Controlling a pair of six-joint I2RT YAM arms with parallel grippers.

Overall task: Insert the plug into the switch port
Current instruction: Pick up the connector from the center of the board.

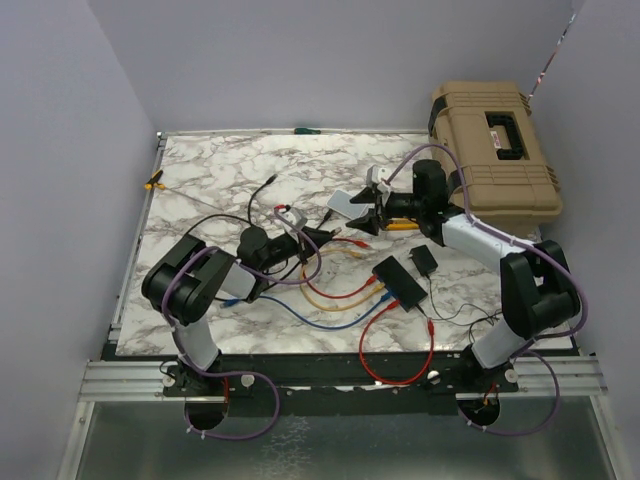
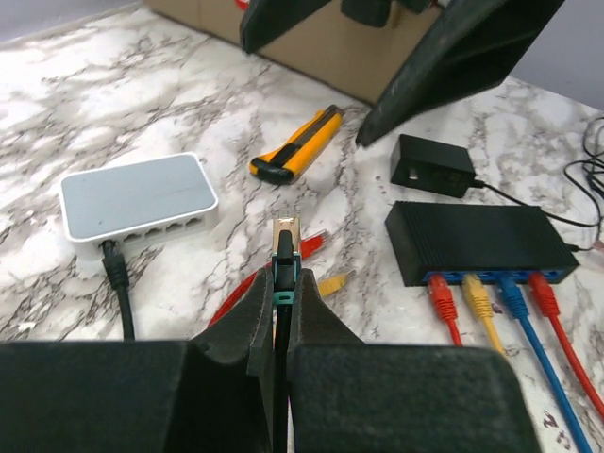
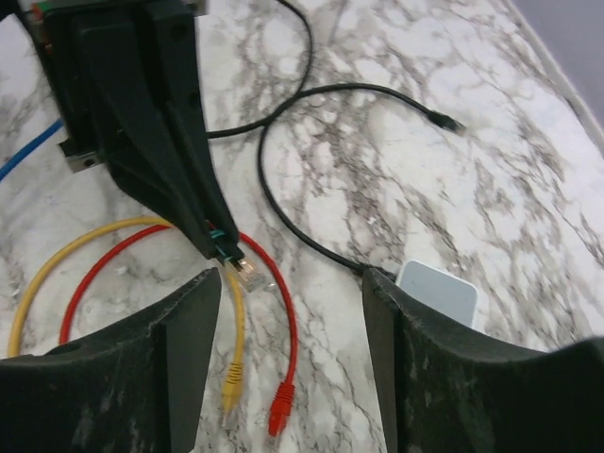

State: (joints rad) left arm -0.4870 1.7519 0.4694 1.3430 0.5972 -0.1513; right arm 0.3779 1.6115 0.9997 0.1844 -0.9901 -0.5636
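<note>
Black switch [image 2: 481, 236]; grey-veined white marble table [image 2: 142, 104]

I see even, soft light from overhead in all three feeds; the marble table [image 1: 200, 180] is evenly bright, its shadows faint. In the left wrist feed the left gripper [image 2: 283, 276] at 6 o'clock is blurred, the plug [image 2: 286, 231] sharp. The right gripper [image 3: 291, 276] blurs at 5 and 7 o'clock in its own feed.

A flat black rectangular switch [image 2: 477, 236] lies on the marble worktop [image 2: 142, 94]. Red, yellow, blue and red cables [image 2: 477, 307] are plugged into the row of sockets along one long edge. The plug [image 2: 286, 234], clear with a dark boot and teal band, juts from the closed left pincer [image 2: 284, 283], apart from the switch.
</note>
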